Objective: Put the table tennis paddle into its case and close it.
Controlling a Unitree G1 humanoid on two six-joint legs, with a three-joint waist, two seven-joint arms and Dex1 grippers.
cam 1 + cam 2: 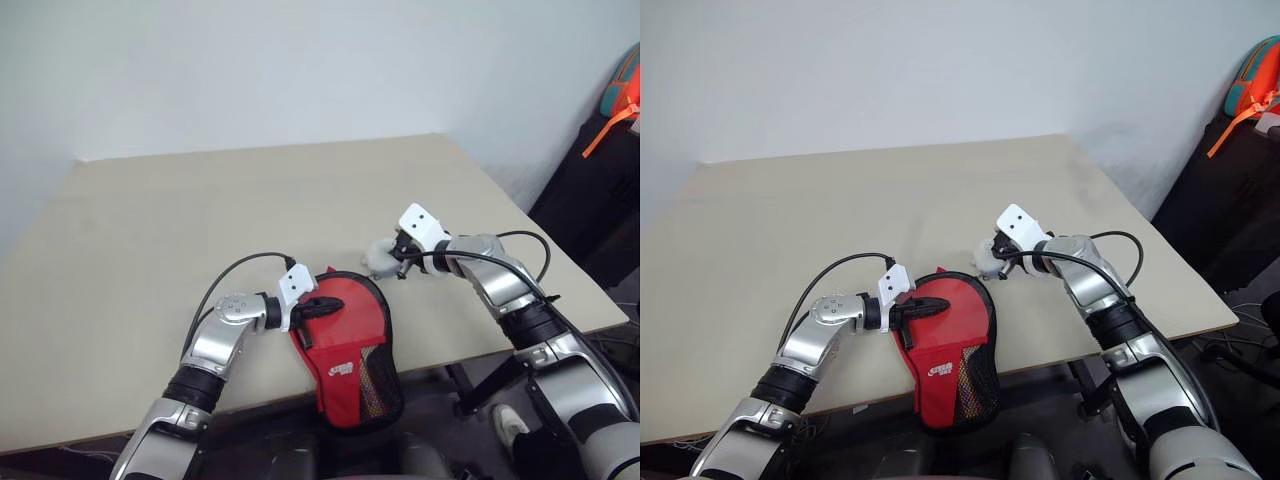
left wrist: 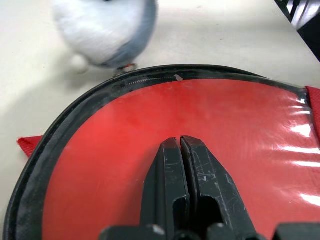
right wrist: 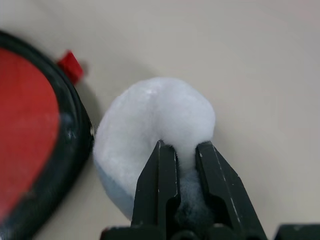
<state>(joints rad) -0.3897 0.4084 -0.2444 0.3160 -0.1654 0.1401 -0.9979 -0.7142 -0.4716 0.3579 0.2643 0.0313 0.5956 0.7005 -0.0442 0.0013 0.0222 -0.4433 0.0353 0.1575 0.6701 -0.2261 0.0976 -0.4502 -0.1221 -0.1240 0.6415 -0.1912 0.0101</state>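
The red case (image 1: 350,340) with black edging lies at the table's front edge, its mesh narrow end hanging over the edge. My left gripper (image 1: 335,303) is shut with nothing in it, its tips (image 2: 180,142) resting on the case's red face. Just beyond the case's far rim, my right gripper (image 1: 388,262) is shut on a white fluffy pompom (image 3: 150,120), which sits right beside the black zip edge (image 2: 150,79). The table tennis paddle is hidden from view.
The beige table (image 1: 250,200) stretches away behind the case. A small red tab (image 3: 70,65) sticks out from the case rim. A dark bag with orange and teal parts (image 1: 620,95) stands off the table at the far right.
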